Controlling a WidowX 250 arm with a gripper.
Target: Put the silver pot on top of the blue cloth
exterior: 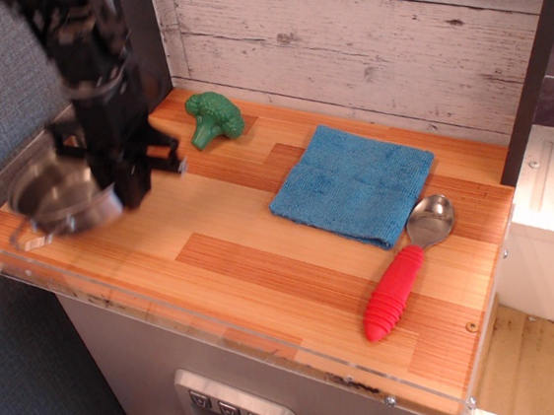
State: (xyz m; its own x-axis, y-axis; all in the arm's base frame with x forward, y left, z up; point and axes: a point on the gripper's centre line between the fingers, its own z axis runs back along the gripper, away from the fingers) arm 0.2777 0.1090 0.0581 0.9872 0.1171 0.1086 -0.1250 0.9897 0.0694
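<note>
Gripping the silver pot by its right rim, the hand, pot tilted.

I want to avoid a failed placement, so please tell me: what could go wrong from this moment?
1. The gripper holds the silver pot only at its rim, and the pot looks tilted and blurred, so it might slip or swing.
2. The broccoli lies near the way to the blue cloth; a low pot could knock it.
3. The spoon touches the cloth's edge, so the pot might land on it.
</note>
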